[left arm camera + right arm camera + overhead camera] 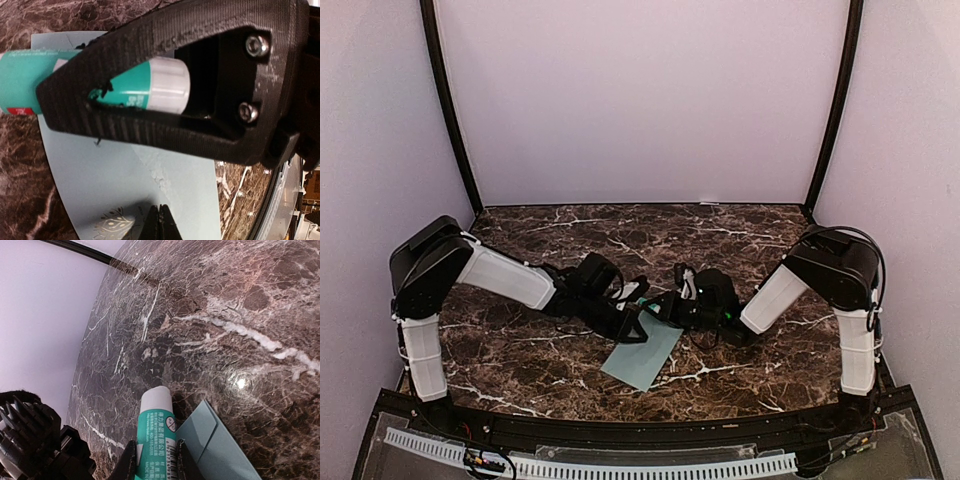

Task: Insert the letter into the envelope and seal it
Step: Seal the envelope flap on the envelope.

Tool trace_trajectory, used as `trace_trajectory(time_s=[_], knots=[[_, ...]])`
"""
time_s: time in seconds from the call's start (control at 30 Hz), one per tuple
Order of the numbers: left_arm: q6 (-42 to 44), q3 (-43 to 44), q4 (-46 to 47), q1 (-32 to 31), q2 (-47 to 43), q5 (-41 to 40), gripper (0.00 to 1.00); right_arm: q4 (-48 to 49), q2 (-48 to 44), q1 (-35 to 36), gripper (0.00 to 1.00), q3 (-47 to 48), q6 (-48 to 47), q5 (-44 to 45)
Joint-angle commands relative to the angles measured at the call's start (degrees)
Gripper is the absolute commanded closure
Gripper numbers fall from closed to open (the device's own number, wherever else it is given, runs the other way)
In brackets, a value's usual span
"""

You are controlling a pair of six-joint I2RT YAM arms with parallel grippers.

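Right gripper (156, 460): is clamping a teal-and-white glue stick (156, 422) by its labelled barrel, jaws drawn in narrow around it. The white end is pointing out over the marble table (240, 315).

Left gripper (160, 222): is sitting with its jaws fully together and nothing visible between them. The tips are pointing down at the envelope's face. Whether they are pressing on it or hanging just above cannot be told.

Envelope (642, 357): pale teal, is lying flat at the near middle of the table, under and between both grippers.

Letter: is not showing in any view. It is probably lying inside the envelope, though that is a judgement.

Handling notes: the envelope is looking like thin, light, limp paper, likely to skate on the polished stone and to crease if pinched hard. Pinning it flat with closed tips near an edge is looking like the safer hold, leaving the flap free for gluing and folding. The glue stick is rigid and smooth, and is best taken mid-barrel.
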Motion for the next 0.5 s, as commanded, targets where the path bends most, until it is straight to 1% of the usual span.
trace_trajectory(time_s=[0.0, 0.27, 0.47], knots=[[-0.7, 1.7, -0.6, -0.2, 2.2, -3.3, 0.99, -0.5, 2.2, -0.6, 0.91, -0.1, 0.2, 0.7], [-1.0, 4.4, -0.5, -0.2, 3.1, -5.6, 0.99, -0.9, 2.2, -0.6, 0.91, -0.3, 0.5, 1.1], [-1.9, 6.8, 0.1, -0.1, 3.1, -6.6, 0.89, -1.0, 2.0, -0.6, 0.91, -0.5, 0.7, 1.3]])
